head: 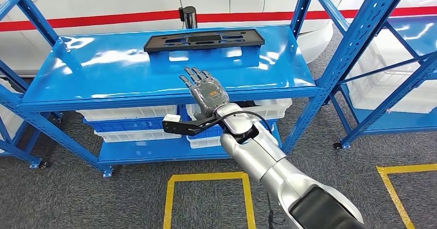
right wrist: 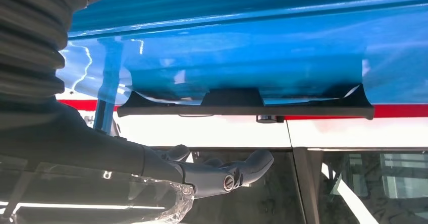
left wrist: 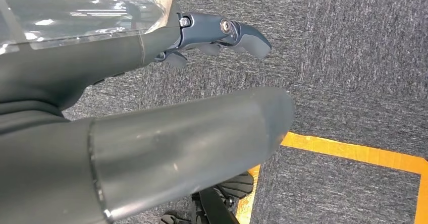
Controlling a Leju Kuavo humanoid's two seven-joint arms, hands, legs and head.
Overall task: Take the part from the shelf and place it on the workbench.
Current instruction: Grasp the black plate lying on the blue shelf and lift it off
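One black part [head: 203, 39] is lying flat near the back of the blue shelf's [head: 103, 79] top deck, untouched, so the job is sitting right at its start. Reaching over the front edge is the right hand [head: 206, 91], palm down, fingers [head: 198, 76] stretched out and spread, gripping nothing and hovering well short of the part. From the right wrist view the part [right wrist: 246, 103] is lying ahead of the hand [right wrist: 217, 172] with a clear gap between them. Down below, the left hand [left wrist: 217, 32] is hanging over the grey carpet floor [left wrist: 353, 57], holding nothing; whether its fingers are curled I cannot tell. Remaining, by my reckoning: closing in, gripping, lifting, carrying to the workbench surface. Counting up: one part, two hands, several white bins [head: 129, 114] on the lower decks.
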